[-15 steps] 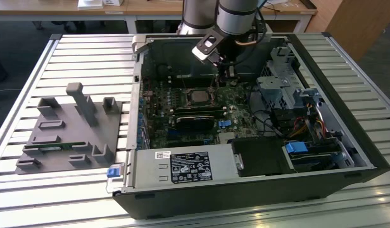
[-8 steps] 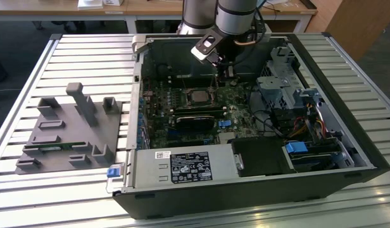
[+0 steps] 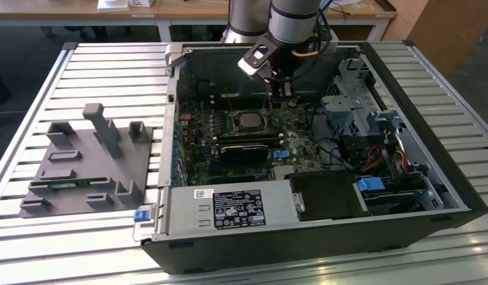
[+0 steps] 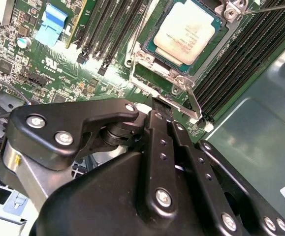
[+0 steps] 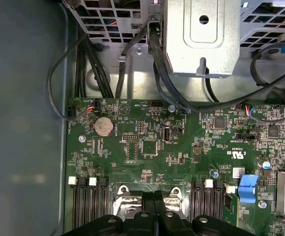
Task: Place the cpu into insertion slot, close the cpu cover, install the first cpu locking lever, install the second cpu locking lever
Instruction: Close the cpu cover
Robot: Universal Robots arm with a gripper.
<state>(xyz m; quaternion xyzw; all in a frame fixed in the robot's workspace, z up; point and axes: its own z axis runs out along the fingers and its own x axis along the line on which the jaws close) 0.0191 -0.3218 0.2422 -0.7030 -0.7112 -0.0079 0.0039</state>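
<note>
Open computer case (image 3: 307, 246) on a slatted metal counter (image 3: 109, 77)
A grey moulded fixture (image 3: 94, 160) lies on the counter at the exterior view's left, just beside the case. Inside, a labelled power supply (image 3: 228, 209) sits against the wall nearest the camera. In the first wrist view, black cables (image 5: 162, 83) run from a metal drive cage (image 5: 201, 37) to the green circuit board (image 5: 181, 167), which carries a coin battery (image 5: 104, 126).

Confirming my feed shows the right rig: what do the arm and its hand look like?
The arm is silver-grey tubing with black cables running alongside. The hand is matte black, built of linkage bars studded with silver screws.
</note>
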